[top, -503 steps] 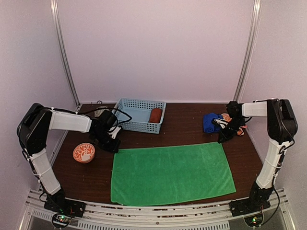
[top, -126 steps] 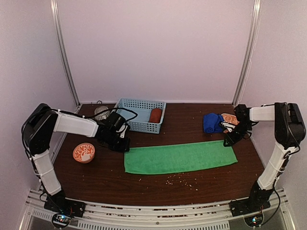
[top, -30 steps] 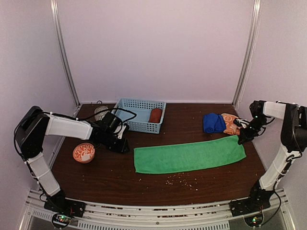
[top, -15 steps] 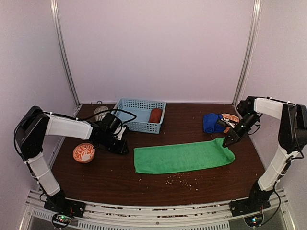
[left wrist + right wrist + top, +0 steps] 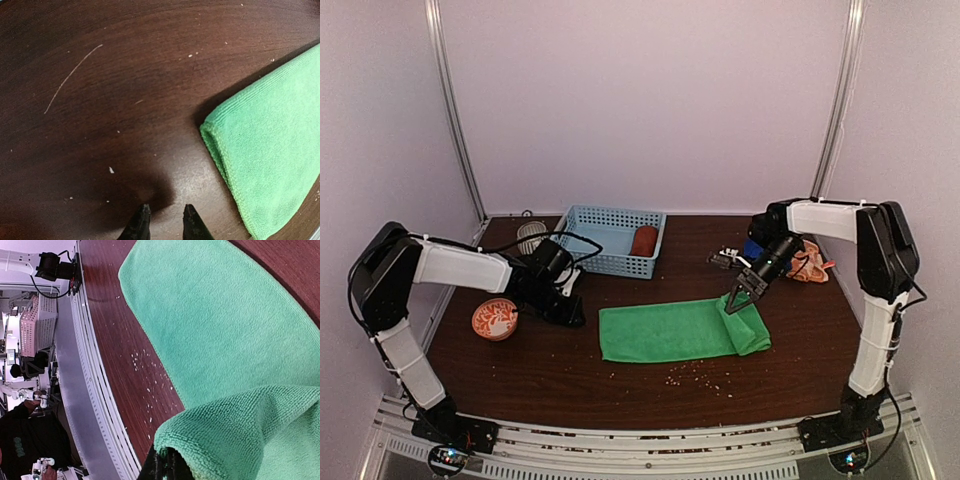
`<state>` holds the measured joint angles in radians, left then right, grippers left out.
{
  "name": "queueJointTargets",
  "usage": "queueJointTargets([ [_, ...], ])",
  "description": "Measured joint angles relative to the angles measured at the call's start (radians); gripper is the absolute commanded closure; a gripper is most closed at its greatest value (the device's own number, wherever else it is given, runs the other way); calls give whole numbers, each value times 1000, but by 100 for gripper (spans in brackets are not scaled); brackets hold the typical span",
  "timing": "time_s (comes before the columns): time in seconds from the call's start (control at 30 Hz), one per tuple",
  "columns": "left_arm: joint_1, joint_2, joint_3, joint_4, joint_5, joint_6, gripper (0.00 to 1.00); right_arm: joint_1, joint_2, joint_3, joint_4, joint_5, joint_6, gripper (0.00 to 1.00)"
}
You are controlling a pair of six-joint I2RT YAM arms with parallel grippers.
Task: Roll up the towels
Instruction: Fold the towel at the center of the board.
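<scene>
Green microfibre with a fine looped pile, the bright green towel (image 5: 670,330) lies as a long folded strip on the dark glossy wooden table (image 5: 520,370), just in front of the light blue plastic lattice basket (image 5: 603,262) and stretching away to the basket's right. Inside the basket, at its right end, sits a short rust-red cloth roll (image 5: 644,241). A crumpled orange cloth with white pattern (image 5: 808,264) lies well to the basket's right, and a round orange-and-white patterned bowl (image 5: 496,319) stands to its front left. In the overhead view the right gripper (image 5: 735,303) holds the towel's far-from-basket end up and doubled back over the strip, making a soft hump. The right wrist view shows what that one cannot: the right gripper (image 5: 166,460) is pressed together on a thick rounded fold of the towel (image 5: 215,325), with pale crumbs scattered on the wood by the towel's edge. The left gripper (image 5: 570,315) sits low in front of the basket's left corner. Its wrist view shows the left gripper (image 5: 165,207) with slim black fingers a little apart, nothing between them, just beside the towel's (image 5: 265,160) rounded, neatly stitched corner; a pale scratch crosses the wood there.
</scene>
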<state>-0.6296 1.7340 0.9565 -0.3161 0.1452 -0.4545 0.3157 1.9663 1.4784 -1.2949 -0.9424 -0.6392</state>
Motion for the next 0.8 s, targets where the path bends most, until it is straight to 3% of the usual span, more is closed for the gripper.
queueJointTargets([
  [0.5,-24,-10,-18,-1,-13,-23,77,190,56,40,426,-31,499,100],
  [0.8,-40,-10,-30,2,-12,-27,80,275,182,156,516,-48,648,100],
])
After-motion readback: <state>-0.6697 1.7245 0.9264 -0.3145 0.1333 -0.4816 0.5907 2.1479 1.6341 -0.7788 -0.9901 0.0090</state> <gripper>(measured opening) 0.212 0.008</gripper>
